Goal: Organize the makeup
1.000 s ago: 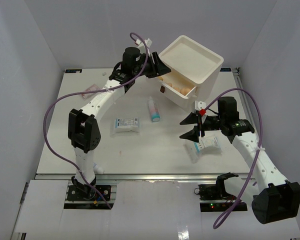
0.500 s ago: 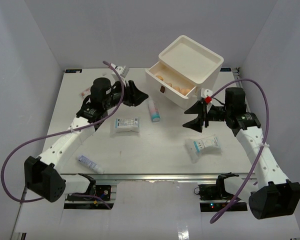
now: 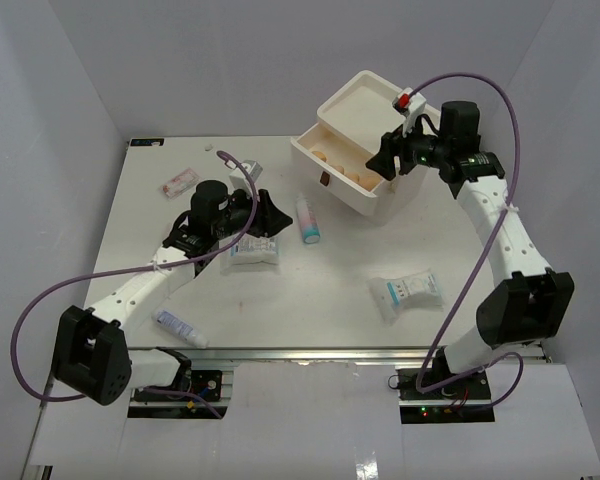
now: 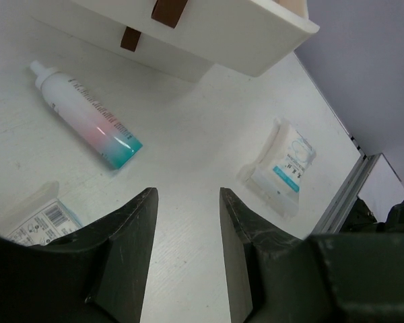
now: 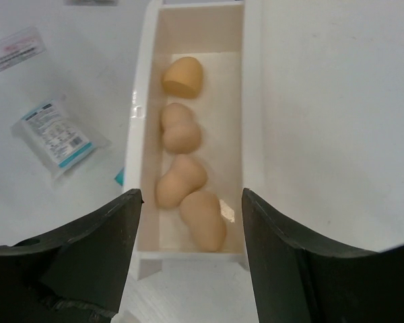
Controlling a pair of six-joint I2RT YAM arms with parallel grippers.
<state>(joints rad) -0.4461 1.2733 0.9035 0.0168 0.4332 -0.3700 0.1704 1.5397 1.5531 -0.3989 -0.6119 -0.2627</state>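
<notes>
Several tan sponges (image 5: 180, 128) lie in the open top drawer (image 3: 342, 172) of the white box (image 3: 420, 125). My right gripper (image 3: 385, 160) (image 5: 190, 195) hovers open above that drawer, holding nothing. On the table, a white bottle with a teal base (image 3: 307, 218) (image 4: 84, 114) lies next to a white packet (image 3: 253, 250) (image 4: 37, 215). My left gripper (image 3: 272, 215) (image 4: 187, 195) is open and empty well above the table, between the two. A second packet (image 3: 407, 292) (image 4: 283, 168) lies front right. A pinkish sachet (image 3: 179, 182) (image 5: 13, 50) lies back left and a small tube (image 3: 180, 327) front left.
The box's lower drawer with a brown knob is shut. A metal rail (image 4: 350, 195) runs along the table's edge. Grey walls close in on three sides. Purple cables loop off both arms.
The left arm swung from the drawer box down to well above the table near the bottle and packet. The right arm rose from the right packet to above the open drawer.
</notes>
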